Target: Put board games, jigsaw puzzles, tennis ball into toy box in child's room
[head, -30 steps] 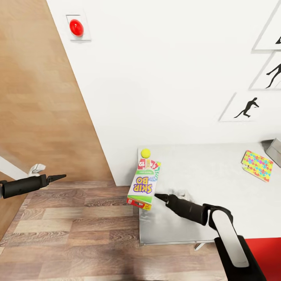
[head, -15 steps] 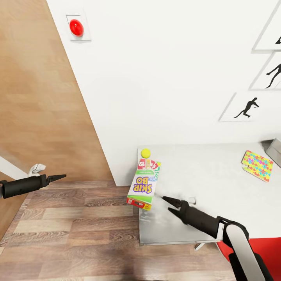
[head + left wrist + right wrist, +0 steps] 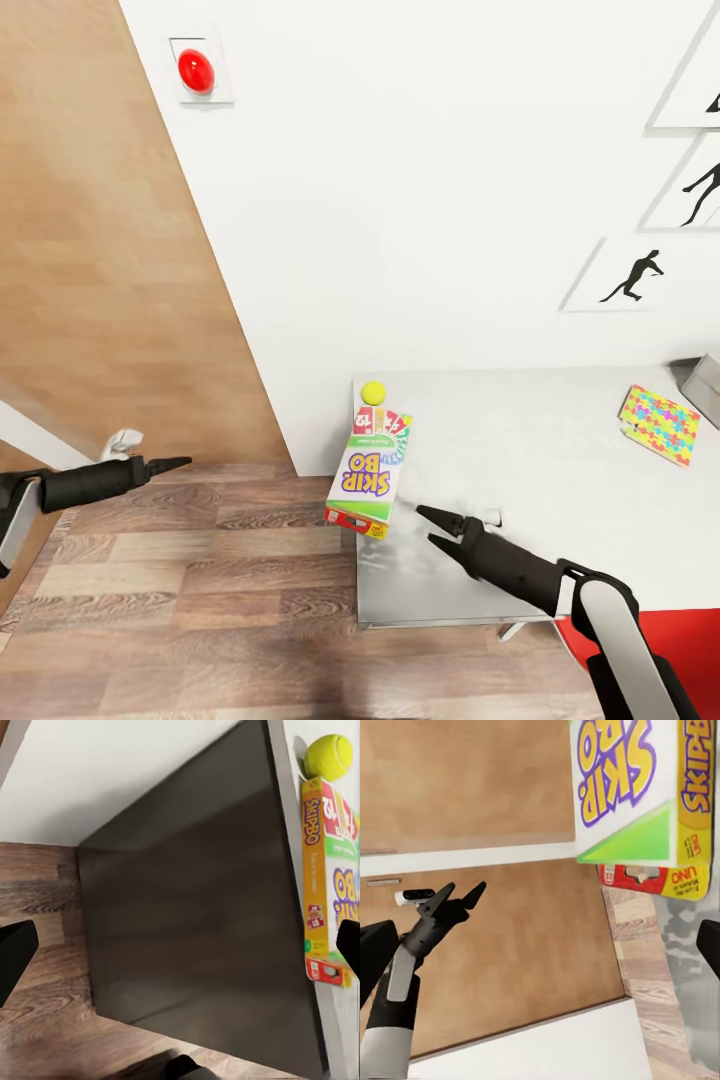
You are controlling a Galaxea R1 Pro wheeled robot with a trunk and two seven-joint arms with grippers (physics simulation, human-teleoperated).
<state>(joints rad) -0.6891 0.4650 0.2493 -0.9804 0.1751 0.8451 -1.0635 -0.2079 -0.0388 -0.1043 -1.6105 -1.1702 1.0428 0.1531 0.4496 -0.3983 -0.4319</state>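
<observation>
1. Right now your right claw (image 3: 432, 527) hovers low over the near-left part of the table (image 3: 540, 470), jaws parted and empty, tips pointing toward the table's left edge.
2. Just beyond those tips, ahead and slightly left, lies the SKIP BO board game (image 3: 370, 468). Its long axis runs from the near edge toward the wall, so your claw comes at its near right corner, roughly across the short side. It overhangs the table's left edge.
3. From the right wrist view, the SKIP BO box sits on a red box lettered UNO (image 3: 654, 880), whose end pokes out beneath it. Judge carefully which one you close on.
4. Your left claw (image 3: 176, 464) hangs out over the wood floor (image 3: 200, 580), well apart from the table. I read it as wide open and holding nothing. The right arm is clearly nearer.
5. Touching the game's far end is the tennis ball (image 3: 373, 391), close to the table's corner; a shove along the box could roll it off.
6. Far right, a jigsaw puzzle (image 3: 659, 424) lies beside the toy box (image 3: 703, 385), with bare table between.
</observation>
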